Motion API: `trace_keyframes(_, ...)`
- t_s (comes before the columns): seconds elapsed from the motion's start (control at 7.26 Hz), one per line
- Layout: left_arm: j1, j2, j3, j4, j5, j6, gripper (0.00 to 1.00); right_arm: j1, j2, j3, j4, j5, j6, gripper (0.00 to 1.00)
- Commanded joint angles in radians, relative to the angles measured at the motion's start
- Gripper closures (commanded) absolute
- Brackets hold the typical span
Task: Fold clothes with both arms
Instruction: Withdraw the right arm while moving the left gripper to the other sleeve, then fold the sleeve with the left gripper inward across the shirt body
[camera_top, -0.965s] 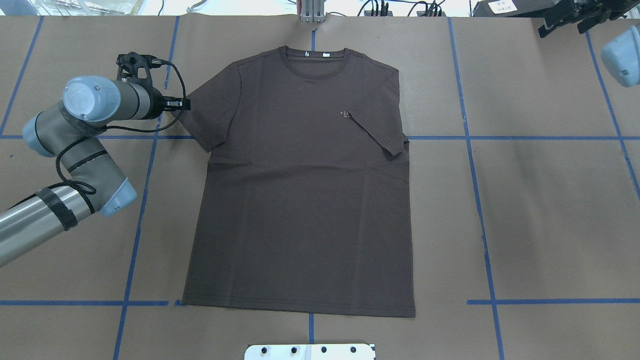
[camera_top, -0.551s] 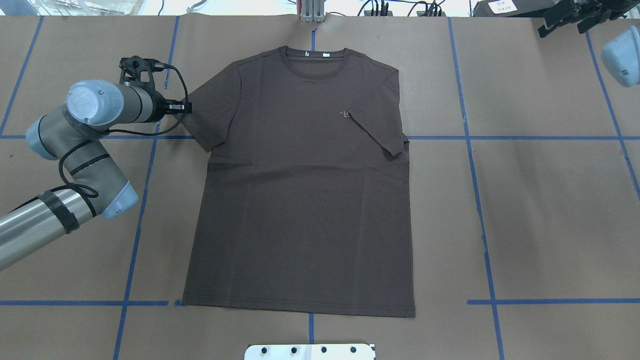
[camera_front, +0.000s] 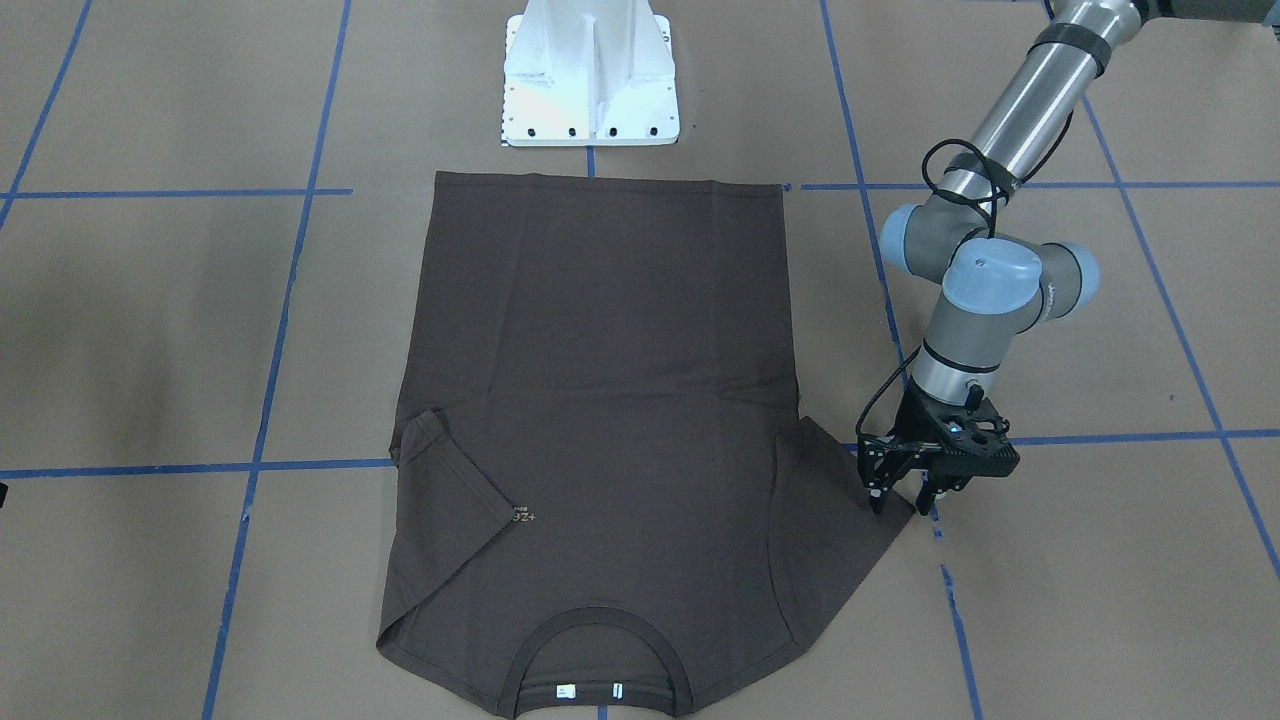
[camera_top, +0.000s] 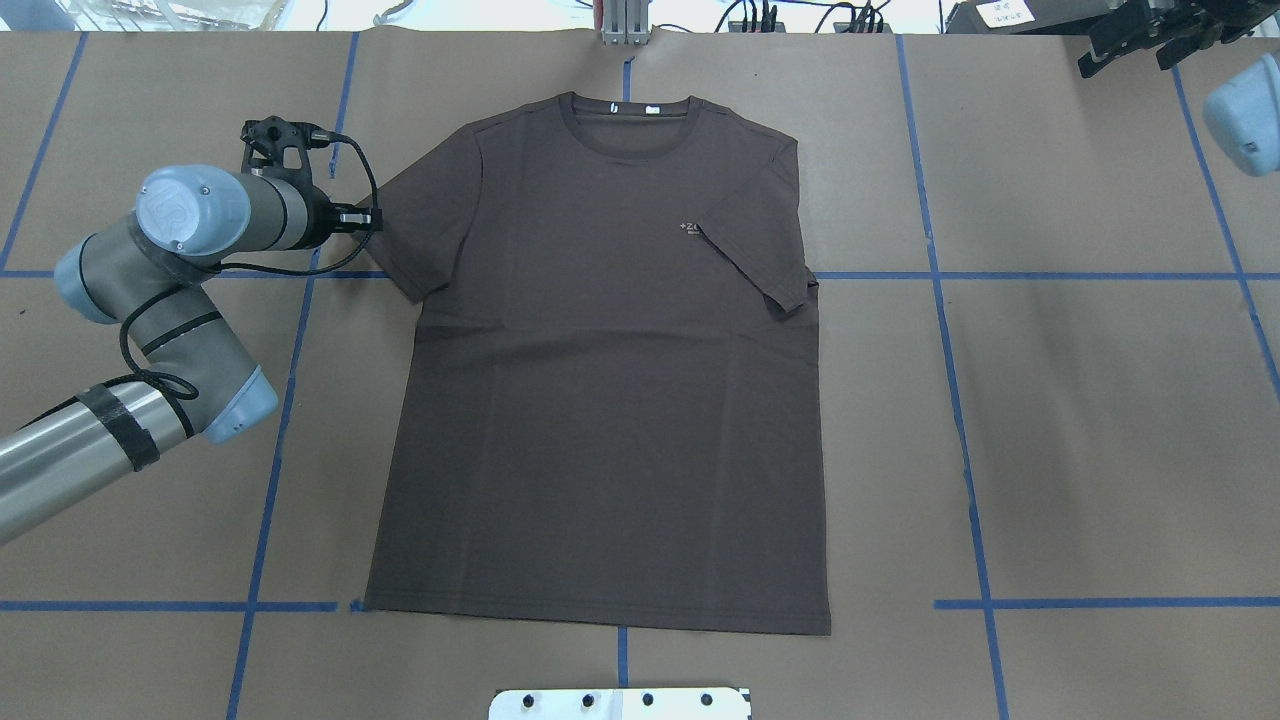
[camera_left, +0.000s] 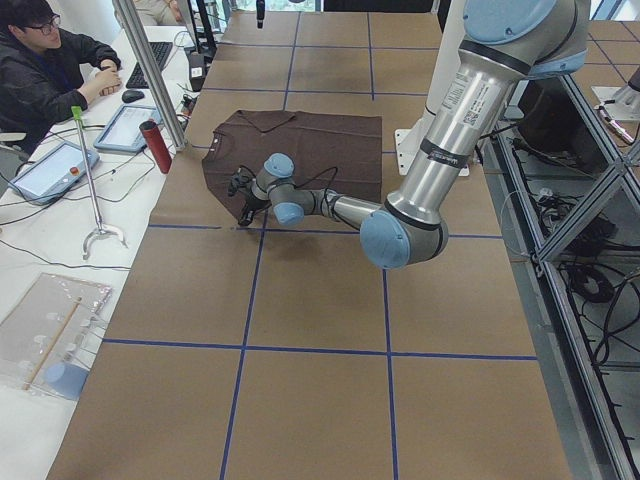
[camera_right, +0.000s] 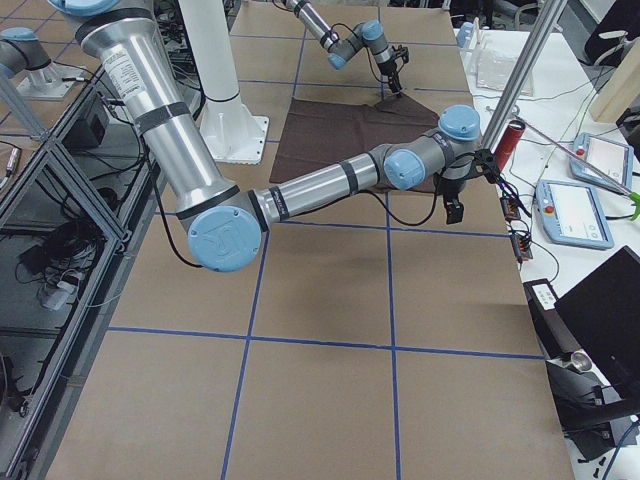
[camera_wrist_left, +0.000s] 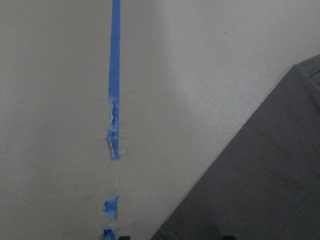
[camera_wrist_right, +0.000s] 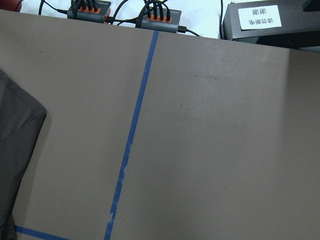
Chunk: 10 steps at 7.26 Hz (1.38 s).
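**Desk:** Where's the shirt on your screens?

**Me:** I've got the dark brown short-sleeved T-shirt (camera_top: 600, 400) lying flat, front up, mid-frame in the overhead view. It's on the brown paper-covered table (camera_top: 1100, 400) with blue tape lines (camera_top: 945, 300). Its ribbed round collar (camera_top: 630, 125) is at the top of the frame. The hem is at the bottom, near the white bolted pedestal base (camera_top: 620, 703).

**Desk:** Sleeves?

**Me:** The folded sleeve (camera_top: 760, 250), at the frame's right, is turned inward over the chest and touches the end of the small pale lettering (camera_top: 688, 228). The spread sleeve (camera_top: 425, 235), at the frame's left, lies flat.

**Desk:** Left arm?

**Me:** In the front-facing view I see the black two-finger left gripper (camera_front: 901, 503) at centre right, pointing down at the outer tip of the spread sleeve. Its fingers stand well apart, one over the cloth's edge and one over bare paper. They are not clamped on the cloth, and I can't tell whether they touch it.

**Desk:** Right one?

**Me:** The black right gripper (camera_right: 453, 208) hangs over bare paper, well apart from the shirt. Its fingers are wide apart.
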Motion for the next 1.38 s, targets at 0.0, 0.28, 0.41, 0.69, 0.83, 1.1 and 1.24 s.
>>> trace_keyframes(0.0,0.001,-0.001,-0.003,-0.001,-0.001,-0.001,1.0,0.0,0.0,0.0,0.0,0.0,0.0,0.0)
trace_keyframes(0.28,0.001,-0.004,-0.026,0.005,0.001,-0.002,1.0,0.0,0.0,0.0,0.0,0.0,0.0,0.0)
trace_keyframes(0.41,0.001,-0.012,-0.097,0.106,-0.001,-0.002,1.0,0.0,0.0,0.002,0.0,0.0,0.002,0.0)
trace_keyframes(0.69,0.035,-0.087,-0.243,0.436,0.001,-0.097,1.0,0.0,-0.003,0.0,0.0,-0.002,0.002,0.0)
trace_keyframes(0.83,0.085,-0.154,-0.232,0.51,0.03,-0.169,1.0,0.0,-0.003,0.0,0.0,-0.002,0.002,0.0)
trace_keyframes(1.1,0.11,-0.265,-0.087,0.52,0.07,-0.254,1.0,0.0,-0.005,0.002,0.0,-0.002,0.005,0.0)
trace_keyframes(1.24,0.112,-0.312,-0.024,0.512,0.071,-0.284,1.0,0.0,-0.011,0.015,0.0,-0.003,0.005,0.0)
